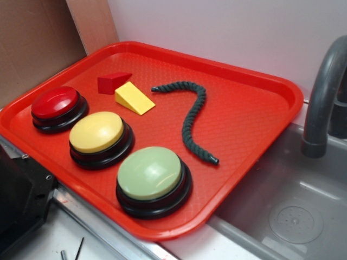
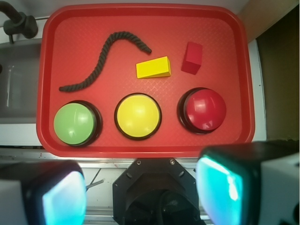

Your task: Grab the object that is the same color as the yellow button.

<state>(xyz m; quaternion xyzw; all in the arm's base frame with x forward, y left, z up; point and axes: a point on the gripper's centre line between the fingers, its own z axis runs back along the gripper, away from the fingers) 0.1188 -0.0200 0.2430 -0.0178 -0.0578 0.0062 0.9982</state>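
A small yellow wedge block, the object (image 1: 134,98) (image 2: 153,67), lies on the red tray (image 1: 255,114) (image 2: 70,56) behind the row of buttons. The yellow button (image 1: 97,132) (image 2: 138,115) sits in the middle of that row. In the wrist view my gripper (image 2: 146,192) hangs high above the tray's near edge, open, with nothing between its two teal pads (image 2: 220,185). The gripper does not show in the exterior view.
A red wedge block (image 1: 112,82) (image 2: 192,58) lies beside the yellow one. A red button (image 1: 56,105) (image 2: 204,109) and a pale green button (image 1: 151,176) (image 2: 75,123) flank the yellow button. A dark rope (image 1: 192,116) (image 2: 101,58) curls on the tray. A sink and faucet (image 1: 322,103) stand beside the tray.
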